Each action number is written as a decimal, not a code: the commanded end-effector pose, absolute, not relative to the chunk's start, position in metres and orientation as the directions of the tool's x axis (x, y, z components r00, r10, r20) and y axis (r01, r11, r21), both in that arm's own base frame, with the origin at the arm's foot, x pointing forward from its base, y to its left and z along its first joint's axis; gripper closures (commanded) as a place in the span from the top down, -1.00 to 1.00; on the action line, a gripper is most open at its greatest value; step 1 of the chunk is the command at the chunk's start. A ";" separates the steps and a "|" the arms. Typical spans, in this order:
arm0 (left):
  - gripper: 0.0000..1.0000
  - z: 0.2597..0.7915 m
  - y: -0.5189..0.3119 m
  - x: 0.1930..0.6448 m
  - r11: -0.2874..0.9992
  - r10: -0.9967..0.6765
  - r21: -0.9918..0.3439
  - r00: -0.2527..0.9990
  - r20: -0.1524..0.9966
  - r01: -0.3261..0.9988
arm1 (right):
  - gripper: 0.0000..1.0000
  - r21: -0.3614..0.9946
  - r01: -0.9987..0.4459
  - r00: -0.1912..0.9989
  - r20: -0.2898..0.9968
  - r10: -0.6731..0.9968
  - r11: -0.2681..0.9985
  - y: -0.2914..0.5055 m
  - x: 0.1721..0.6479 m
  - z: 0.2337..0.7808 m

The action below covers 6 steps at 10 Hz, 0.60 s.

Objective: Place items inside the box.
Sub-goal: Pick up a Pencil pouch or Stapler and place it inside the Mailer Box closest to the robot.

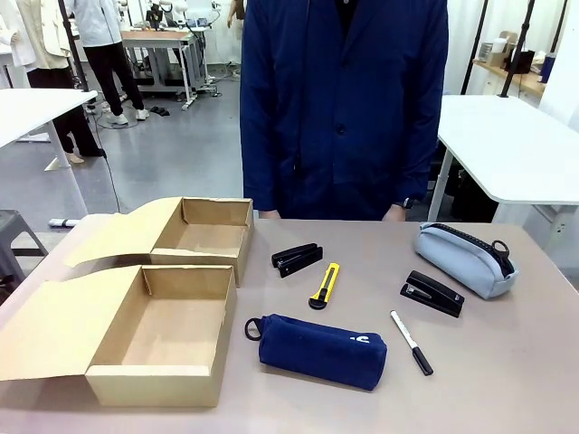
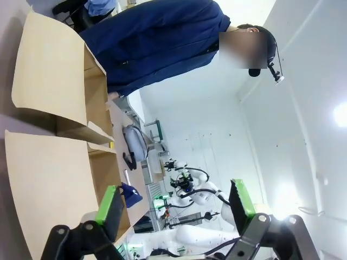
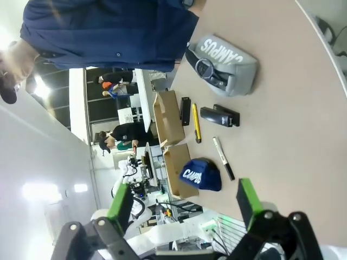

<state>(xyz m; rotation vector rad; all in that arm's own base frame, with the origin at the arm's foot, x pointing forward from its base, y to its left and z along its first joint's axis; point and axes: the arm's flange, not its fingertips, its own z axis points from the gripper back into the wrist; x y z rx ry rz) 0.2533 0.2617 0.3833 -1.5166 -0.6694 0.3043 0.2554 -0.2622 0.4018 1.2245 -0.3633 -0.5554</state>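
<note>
Two open cardboard boxes stand at the table's left, one near point(image 1: 172, 330) and one farther back point(image 1: 208, 237), both bare inside. To their right lie a navy zip pouch point(image 1: 317, 350), a black stapler point(image 1: 297, 259), a yellow-and-black utility knife point(image 1: 325, 285), a second black stapler point(image 1: 431, 293) and a white marker with a black cap point(image 1: 412, 342). The right wrist view shows the navy pouch point(image 3: 200, 174), the knife point(image 3: 197, 123) and the marker point(image 3: 223, 157) from above. My left gripper point(image 2: 176, 208) and right gripper point(image 3: 184, 205) are both open, holding nothing, well off the table.
A grey zip pouch point(image 1: 464, 259) lies at the table's right rear. A person in a blue coat point(image 1: 344, 108) stands at the far edge, hands at the table's rim. The boxes' lids point(image 1: 54, 330) spread out to the left. Bare tabletop point(image 1: 507, 371) lies at the front right.
</note>
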 end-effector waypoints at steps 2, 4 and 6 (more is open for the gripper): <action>1.00 0.385 0.262 0.249 0.077 0.558 -0.969 0.795 0.237 0.234 | 1.00 0.954 0.173 0.821 -0.001 -0.571 0.247 -0.263 0.250 0.407; 1.00 0.385 0.262 0.249 0.077 0.558 -0.969 0.795 0.237 0.234 | 1.00 0.898 0.168 0.844 0.083 -0.530 0.408 -0.212 0.268 0.423; 1.00 0.385 0.262 0.249 0.077 0.558 -0.969 0.795 0.237 0.234 | 1.00 0.750 0.007 0.927 0.244 -0.286 0.661 -0.118 0.296 0.446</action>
